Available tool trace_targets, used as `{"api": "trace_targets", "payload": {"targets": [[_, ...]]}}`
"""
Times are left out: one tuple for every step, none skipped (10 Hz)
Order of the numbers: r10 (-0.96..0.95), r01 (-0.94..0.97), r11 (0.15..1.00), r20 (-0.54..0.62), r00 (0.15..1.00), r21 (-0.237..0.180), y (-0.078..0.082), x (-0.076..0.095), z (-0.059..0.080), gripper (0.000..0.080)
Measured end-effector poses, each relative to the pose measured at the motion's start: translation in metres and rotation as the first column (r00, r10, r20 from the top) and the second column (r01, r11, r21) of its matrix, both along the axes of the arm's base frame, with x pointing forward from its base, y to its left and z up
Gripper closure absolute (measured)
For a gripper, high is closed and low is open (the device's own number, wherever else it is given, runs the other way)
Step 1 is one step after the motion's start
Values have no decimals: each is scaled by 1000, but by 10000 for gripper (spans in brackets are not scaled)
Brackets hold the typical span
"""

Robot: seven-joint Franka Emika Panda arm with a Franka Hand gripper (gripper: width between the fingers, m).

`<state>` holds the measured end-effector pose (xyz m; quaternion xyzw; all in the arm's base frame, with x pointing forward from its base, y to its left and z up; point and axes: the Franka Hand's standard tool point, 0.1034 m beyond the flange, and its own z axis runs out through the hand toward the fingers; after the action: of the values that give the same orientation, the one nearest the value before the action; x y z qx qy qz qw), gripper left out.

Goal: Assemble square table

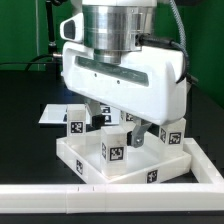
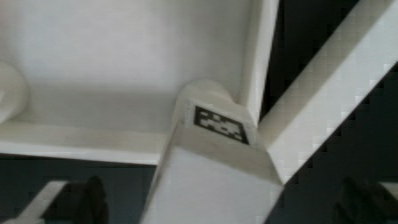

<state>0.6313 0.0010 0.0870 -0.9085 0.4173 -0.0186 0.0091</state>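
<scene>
**Reader:** What appears, going from the exterior view's left to its right?

**Describer:** On the black table (image 1: pixel 25 95), far back on the left, the marker board (image 1: pixel 52 114) lies flat, partly hidden. Nearer the middle sits the tabletop (image 1: pixel 90 160), a white square tray with a raised rim and a small tag on its front edge. Several legs (image 1: pixel 114 146), short white blocks with black-and-white tags, stand upright on or just behind it; one tagged leg stands toward the front middle, another (image 1: pixel 172 134) at the right. Along the front edge of the picture runs a long white border bar (image 1: pixel 110 198), just in front of the tray.

**Reader:** Where is the arm?

**Describer:** The arm's white wrist housing (image 1: pixel 125 75) hangs directly above the tray and covers the upper middle of the view. The gripper (image 1: pixel 118 122) reaches down among the upright legs, over the tray's back half.

**Reader:** Are the fingers holding a leg?

**Describer:** No. In the exterior view the fingertips show, open and apart. The wrist view is blurred: it shows a white tagged leg (image 2: pixel 217 150) very close, running up the middle, with the tray's inner floor and rim (image 2: pixel 107 80) behind it, and dark finger shapes (image 2: pixel 63 200) low at either side. They are not gripping the leg.
</scene>
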Motion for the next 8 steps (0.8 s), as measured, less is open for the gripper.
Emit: {"api": "trace_targets", "payload": {"targets": [[68,-68,998,0,998,-3,0,0,0,151],[162,-162,987,0,987,-8,-1,0,0,150],[330,-329,944,4,944,-19,-4,1,0,150],[422,-421,906,8,907,-29,-3,1,-2,150],[481,-480,876,13,876,-41,1,0,-6,150],[548,-547,836,9,836,-50,2,-2,-8,150],[613,-611,789,5,790,-55,2,-2,-8,150],[653,-651,756,3,758,-59,1,-1,-7,150]]}}
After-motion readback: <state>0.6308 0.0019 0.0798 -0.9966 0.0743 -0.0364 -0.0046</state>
